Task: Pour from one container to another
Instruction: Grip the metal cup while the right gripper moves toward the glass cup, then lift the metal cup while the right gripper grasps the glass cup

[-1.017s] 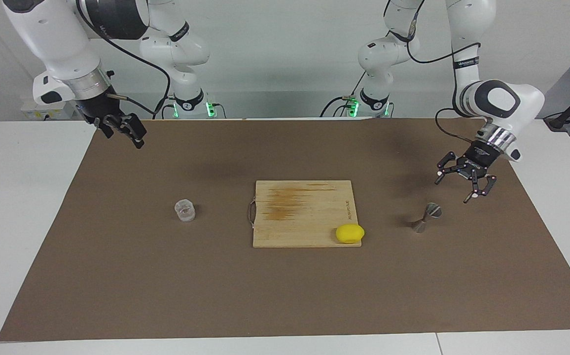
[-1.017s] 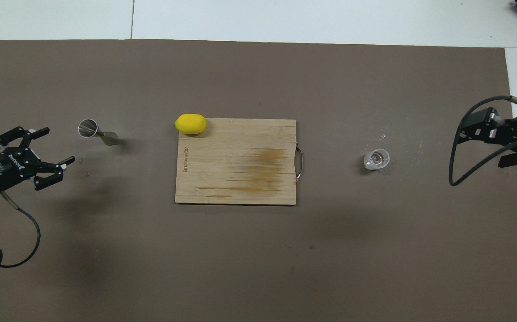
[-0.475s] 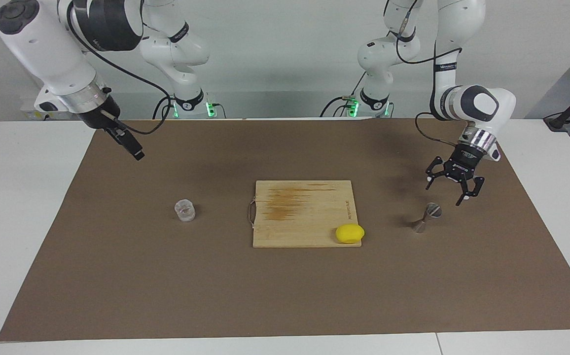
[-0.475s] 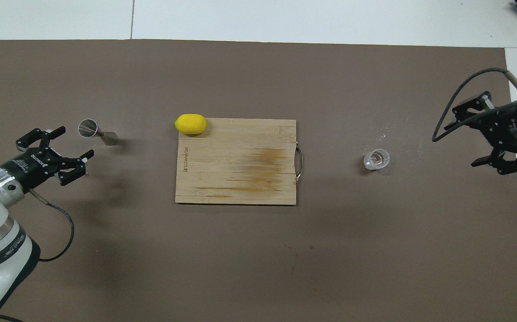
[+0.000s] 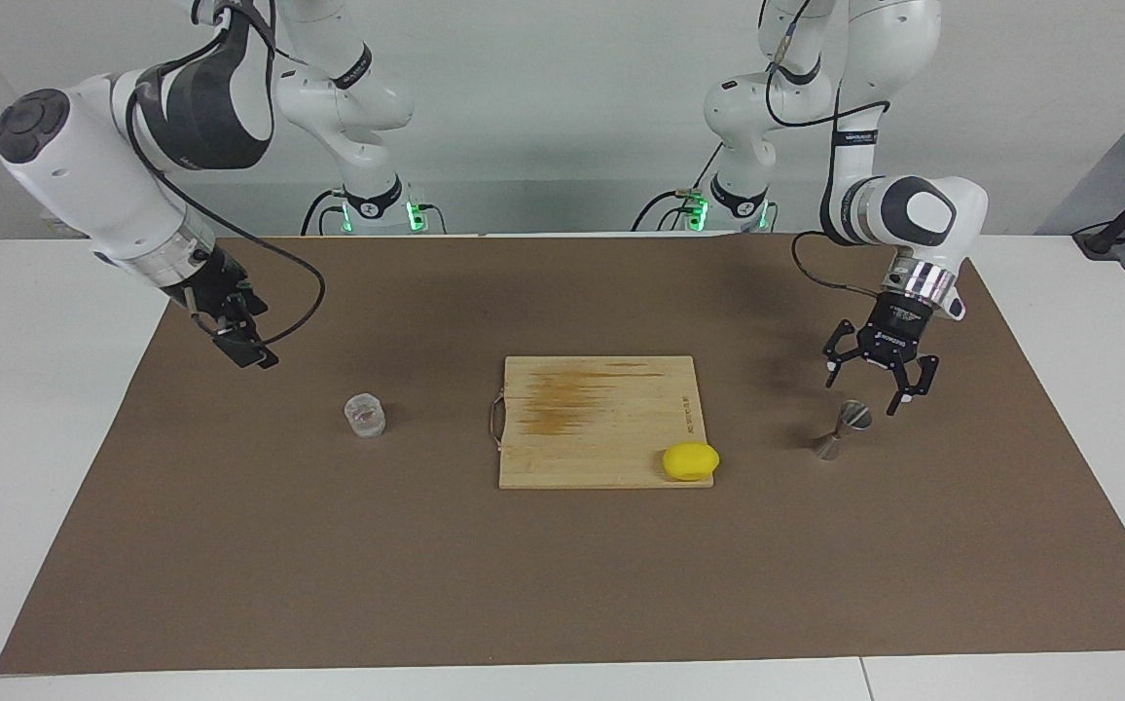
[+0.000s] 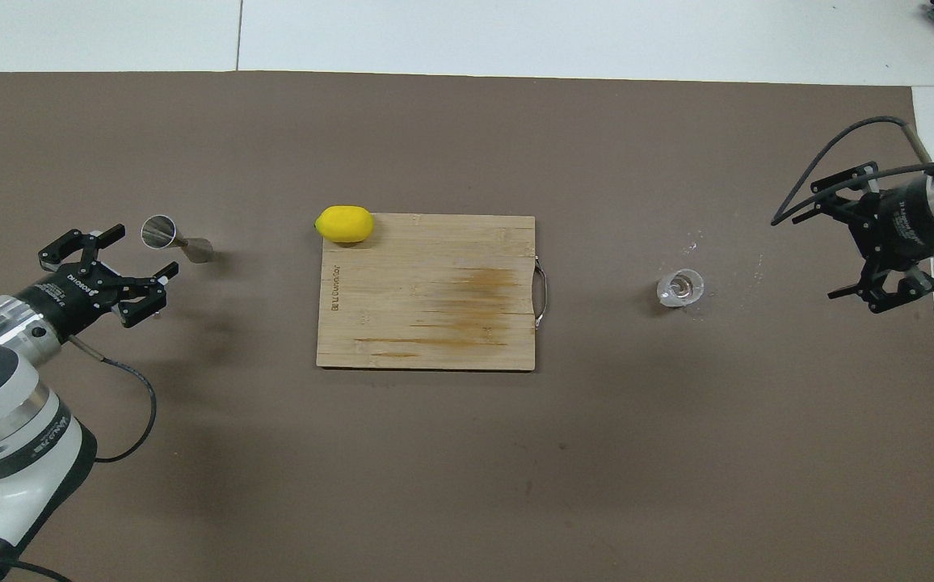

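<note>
The small clear ribbed glass cup (image 5: pixel 365 415) (image 6: pixel 680 288) stands on the brown mat toward the right arm's end. The silver hourglass jigger (image 5: pixel 840 429) (image 6: pixel 175 238) stands toward the left arm's end. My left gripper (image 5: pixel 861 394) (image 6: pixel 142 252) hangs open just above and beside the jigger, not touching it. Over the mat near its edge, my right gripper (image 5: pixel 243 348) (image 6: pixel 813 257) is open, well apart from the glass cup and holding nothing.
A wooden cutting board (image 5: pixel 598 421) (image 6: pixel 428 291) lies mid-mat between the two containers. A yellow lemon (image 5: pixel 690 461) (image 6: pixel 344 224) sits at its corner toward the jigger. Small droplets (image 6: pixel 695 241) speckle the mat near the cup.
The left gripper has come in and down toward the jigger. The right arm has swung lower and turned, bringing its gripper over the mat's edge toward the glass cup.
</note>
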Available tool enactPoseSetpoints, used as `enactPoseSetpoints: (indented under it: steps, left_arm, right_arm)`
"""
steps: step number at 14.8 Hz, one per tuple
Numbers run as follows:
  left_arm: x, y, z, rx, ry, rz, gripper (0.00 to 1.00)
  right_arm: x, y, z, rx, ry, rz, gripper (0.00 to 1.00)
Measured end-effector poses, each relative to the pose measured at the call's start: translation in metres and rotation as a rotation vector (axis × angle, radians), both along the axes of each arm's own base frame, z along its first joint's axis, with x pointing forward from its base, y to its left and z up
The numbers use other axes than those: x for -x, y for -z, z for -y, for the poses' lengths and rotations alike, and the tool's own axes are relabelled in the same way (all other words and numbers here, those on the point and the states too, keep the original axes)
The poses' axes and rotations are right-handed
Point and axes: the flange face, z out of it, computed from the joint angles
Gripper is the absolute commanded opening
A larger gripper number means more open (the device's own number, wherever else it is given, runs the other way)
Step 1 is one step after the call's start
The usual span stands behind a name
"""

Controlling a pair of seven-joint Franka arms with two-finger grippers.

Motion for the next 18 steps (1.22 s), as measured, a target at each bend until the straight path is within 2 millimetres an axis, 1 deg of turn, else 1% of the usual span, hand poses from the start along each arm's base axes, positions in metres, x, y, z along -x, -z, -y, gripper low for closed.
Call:
enactPoseSetpoints:
  steps: [2, 4, 6, 9, 12, 15, 18]
  left_arm:
    - [-0.002, 0.002, 0.001, 0.004, -0.018, -0.002, 0.86]
    - [-0.003, 0.005, 0.006, 0.015, -0.038, -0.008, 0.85]
    - [-0.006, 0.005, 0.011, 0.018, -0.043, -0.007, 0.81]
    - [-0.008, 0.003, 0.01, 0.016, -0.057, -0.003, 0.75]
    - [-0.009, 0.004, 0.011, 0.013, -0.073, -0.006, 0.73]
    - [-0.011, 0.003, 0.011, 0.004, -0.082, -0.006, 0.71]
    - [-0.011, 0.003, 0.011, 0.005, -0.086, -0.006, 0.7]
  right_arm:
    - [-0.001, 0.006, -0.006, -0.057, 0.07, -0.006, 1.0]
    - [-0.005, 0.019, -0.003, -0.107, 0.129, -0.009, 1.0]
    - [-0.009, 0.045, 0.005, -0.142, 0.168, -0.027, 1.0]
    - [-0.01, 0.084, 0.016, -0.185, 0.176, -0.049, 1.0]
    - [-0.009, 0.112, 0.027, -0.248, 0.166, -0.07, 1.0]
    - [-0.007, 0.128, 0.031, -0.277, 0.151, -0.082, 1.0]
    - [-0.006, 0.131, 0.029, -0.279, 0.149, -0.087, 1.0]
